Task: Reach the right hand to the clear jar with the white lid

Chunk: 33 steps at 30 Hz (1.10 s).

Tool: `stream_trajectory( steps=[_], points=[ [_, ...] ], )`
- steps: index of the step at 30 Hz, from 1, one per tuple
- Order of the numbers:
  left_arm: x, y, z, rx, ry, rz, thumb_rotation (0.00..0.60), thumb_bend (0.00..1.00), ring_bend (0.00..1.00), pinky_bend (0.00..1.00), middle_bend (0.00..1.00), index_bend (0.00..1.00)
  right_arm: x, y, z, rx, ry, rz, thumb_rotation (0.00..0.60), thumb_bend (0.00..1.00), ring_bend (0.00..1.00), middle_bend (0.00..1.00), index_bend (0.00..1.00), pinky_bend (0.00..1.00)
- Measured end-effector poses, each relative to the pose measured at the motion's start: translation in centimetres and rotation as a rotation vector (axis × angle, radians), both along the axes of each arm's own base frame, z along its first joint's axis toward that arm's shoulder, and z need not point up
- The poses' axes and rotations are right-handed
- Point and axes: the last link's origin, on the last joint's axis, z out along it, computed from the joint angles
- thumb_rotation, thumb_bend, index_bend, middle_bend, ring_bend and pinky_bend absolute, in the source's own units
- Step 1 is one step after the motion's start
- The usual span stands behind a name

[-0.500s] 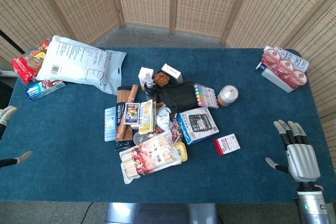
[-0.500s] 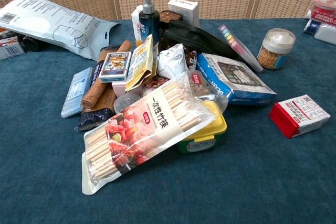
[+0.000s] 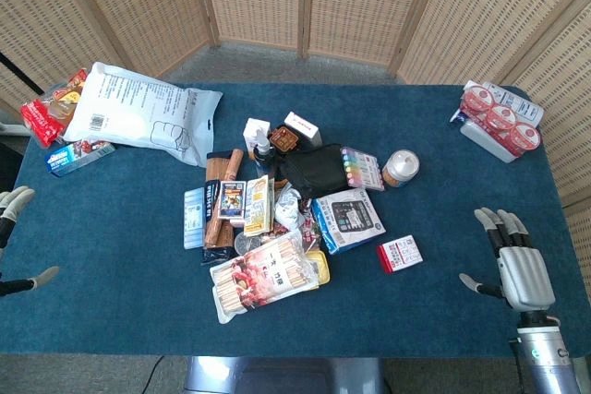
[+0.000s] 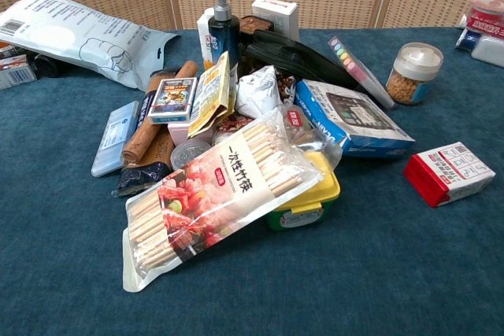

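My right hand (image 3: 517,260) hangs over the near right edge of the blue counter (image 3: 120,256), fingers spread and holding nothing. The clear jar with the white lid (image 3: 401,168) stands upright, forward of this hand and off to its left, well apart from it, with only bare cloth and the red-and-white box (image 3: 400,254) lying roughly between. Taking the jar as my mark, the strip of coloured markers (image 3: 355,167) is just beside it on the pile side, and the yoghurt cups (image 3: 500,119) sit beyond it toward the far right corner. My left hand (image 3: 13,242), also open and empty, is at the opposite edge, much farther from the jar, so I judge the reach belongs to the right, going forward and inward.
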Motion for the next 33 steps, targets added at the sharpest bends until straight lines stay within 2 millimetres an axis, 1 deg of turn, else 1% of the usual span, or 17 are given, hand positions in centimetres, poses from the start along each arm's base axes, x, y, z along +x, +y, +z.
stream_trajectory(
  steps=[3,10,19,25,33],
  points=[
    [0.1,0.0,-0.1,-0.001,0.002,-0.004,0.600,0.05,0.00,0.00,0.00,0.00,0.5,-1.7,-0.6,0.046,-0.059,0.006,0.600,0.00,0.00,0.00,0.00,0.01],
    [0.1,0.0,-0.1,0.011,0.006,-0.006,0.600,0.04,0.00,0.00,0.00,0.00,1.8,-6.8,-2.1,0.151,-0.202,0.001,0.600,0.00,0.00,0.00,0.00,0.00],
    [-0.2,0.2,-0.1,0.014,0.008,0.004,0.600,0.04,0.00,0.00,0.00,0.00,2.2,-13.0,-4.7,0.206,-0.273,-0.054,0.600,0.00,0.00,0.00,0.00,0.00],
    [-0.4,0.4,0.0,0.019,0.007,0.013,0.600,0.04,0.00,0.00,0.00,0.00,2.9,-16.2,-6.1,0.218,-0.303,-0.087,0.600,0.00,0.00,0.00,0.00,0.00],
    [-0.8,0.7,0.1,0.022,0.008,0.028,0.600,0.05,0.00,0.00,0.00,0.00,3.6,-18.9,-7.3,0.221,-0.306,-0.113,0.600,0.00,0.00,0.00,0.00,0.00]
  ],
)
